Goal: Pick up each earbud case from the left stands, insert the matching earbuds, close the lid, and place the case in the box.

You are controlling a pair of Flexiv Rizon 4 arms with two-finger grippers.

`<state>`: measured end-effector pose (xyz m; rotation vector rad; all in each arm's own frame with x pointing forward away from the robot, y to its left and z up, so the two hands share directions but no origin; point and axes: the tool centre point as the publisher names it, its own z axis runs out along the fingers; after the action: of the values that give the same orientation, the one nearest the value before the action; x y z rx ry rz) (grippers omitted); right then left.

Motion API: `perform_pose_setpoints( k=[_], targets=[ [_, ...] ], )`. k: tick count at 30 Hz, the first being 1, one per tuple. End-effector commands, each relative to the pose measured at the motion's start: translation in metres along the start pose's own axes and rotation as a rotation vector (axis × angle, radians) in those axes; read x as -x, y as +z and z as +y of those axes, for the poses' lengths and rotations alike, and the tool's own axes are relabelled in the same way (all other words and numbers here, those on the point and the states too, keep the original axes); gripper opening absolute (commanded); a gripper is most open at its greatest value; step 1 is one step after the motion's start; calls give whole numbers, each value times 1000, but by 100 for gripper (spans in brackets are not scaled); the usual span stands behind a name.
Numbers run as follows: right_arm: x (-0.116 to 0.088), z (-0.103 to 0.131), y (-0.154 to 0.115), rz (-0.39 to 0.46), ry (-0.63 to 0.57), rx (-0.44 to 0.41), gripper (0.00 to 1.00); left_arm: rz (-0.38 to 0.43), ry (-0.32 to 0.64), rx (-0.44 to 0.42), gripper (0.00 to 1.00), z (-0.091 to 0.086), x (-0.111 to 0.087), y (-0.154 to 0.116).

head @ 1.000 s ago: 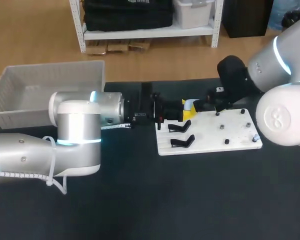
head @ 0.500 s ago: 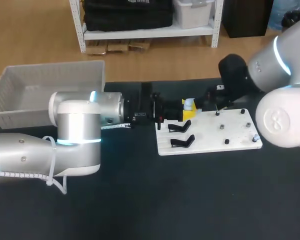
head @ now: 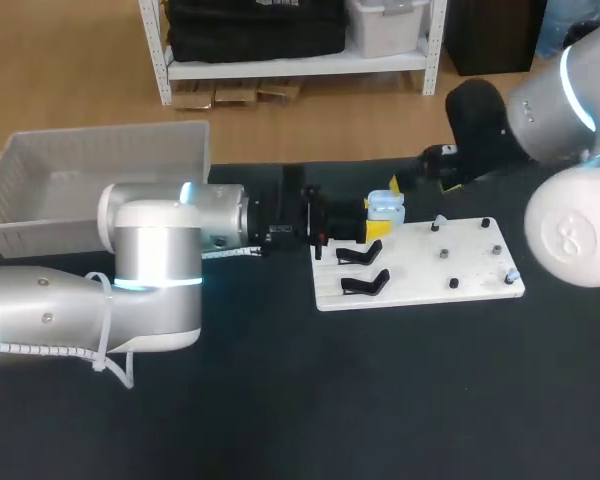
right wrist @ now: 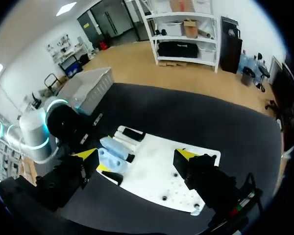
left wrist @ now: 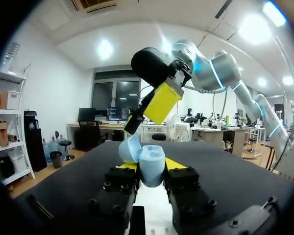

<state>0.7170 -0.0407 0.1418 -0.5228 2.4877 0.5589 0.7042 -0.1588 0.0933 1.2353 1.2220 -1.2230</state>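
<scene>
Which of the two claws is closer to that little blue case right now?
Left. The left gripper is shut on the earbud case; the right gripper hangs open, apart from it.

A rounded, pale blue earbud case (left wrist: 152, 165), its lid (left wrist: 130, 149) swung open, is clamped between the yellow tips of the left gripper (left wrist: 152, 172) above the left edge of a white board (head: 420, 272). Two black stands (head: 364, 284) sit on that board's left part. The pale grey box (head: 110, 135) stands well apart to the board's left.

Glossy silver arms (head: 80, 300), cyan light rings (head: 156, 283), black screw-studded left end effector (left wrist: 151, 169) with yellow tips.
</scene>
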Motion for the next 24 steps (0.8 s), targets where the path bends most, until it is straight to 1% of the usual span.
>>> perform_pose_setpoints(
  k=[1, 5, 11, 16, 20, 21, 22, 24],
  targets=[
    [-16, -6, -30, 22, -47, -135, 100, -5, 4, 3, 0, 0, -2, 0],
    [-32, -24, -44, 94, -85, -243, 100, -5, 4, 3, 0, 0, -2, 0],
    [-65, -50, -52, 248, -80, -380, 100, -5, 4, 3, 0, 0, -2, 0],
    [-90, -70, -49, 343, -31, -432, 100, -5, 4, 3, 0, 0, -2, 0],
    [-104, -77, -45, 397, -9, -434, 100, -5, 4, 3, 0, 0, -2, 0],
    [-108, -78, -44, 408, -9, -434, 98, -5, 4, 3, 0, 0, -2, 0],
    [-111, -79, -42, 421, -11, -436, 94, -5, 4, 3, 0, 0, -2, 0],
    [-115, -79, -40, 442, -6, -423, 91, -5, 4, 3, 0, 0, -2, 0]
  ],
)
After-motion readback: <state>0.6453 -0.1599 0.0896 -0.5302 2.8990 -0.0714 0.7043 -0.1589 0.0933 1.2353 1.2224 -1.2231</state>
